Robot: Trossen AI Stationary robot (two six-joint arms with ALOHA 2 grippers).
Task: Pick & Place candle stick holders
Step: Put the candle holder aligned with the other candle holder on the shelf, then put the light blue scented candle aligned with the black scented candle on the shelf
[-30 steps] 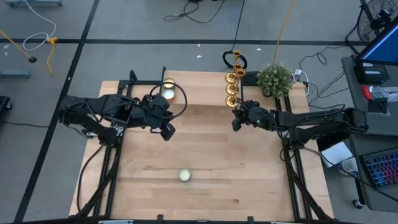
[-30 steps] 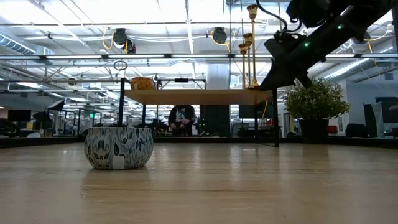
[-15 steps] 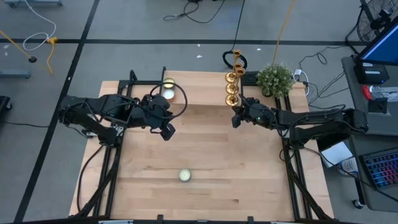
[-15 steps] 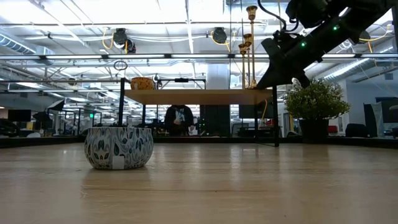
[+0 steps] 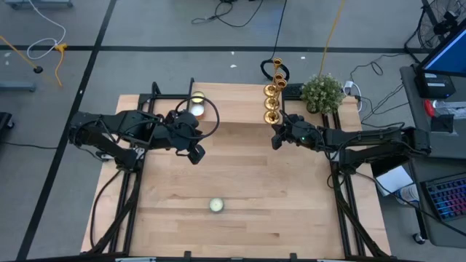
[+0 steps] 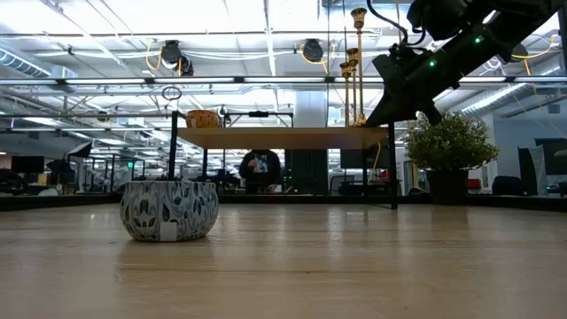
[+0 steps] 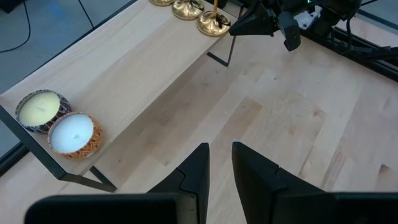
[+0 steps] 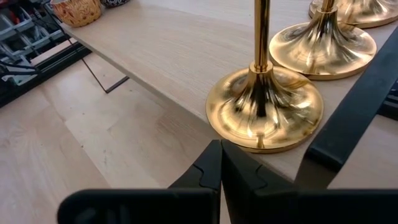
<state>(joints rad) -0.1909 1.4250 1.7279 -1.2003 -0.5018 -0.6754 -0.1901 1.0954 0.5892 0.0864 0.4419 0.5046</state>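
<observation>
Candlestick holders [image 5: 271, 102], three in brass, are seen standing in a row on a raised shelf [image 7: 143, 68] at the far side of the bench [image 5: 240, 175], close to a potted plant [image 5: 321, 92]. Each is judged rigid, polished and slippery, top-heavy on its slim stem, so it is best gripped low on the stem above the flared base. The right gripper [image 8: 221, 163] is poised just before the nearest base, jaws pressed together. The left gripper [image 7: 217, 163] is held over the bench, jaws slightly parted, nothing pinched.
</observation>
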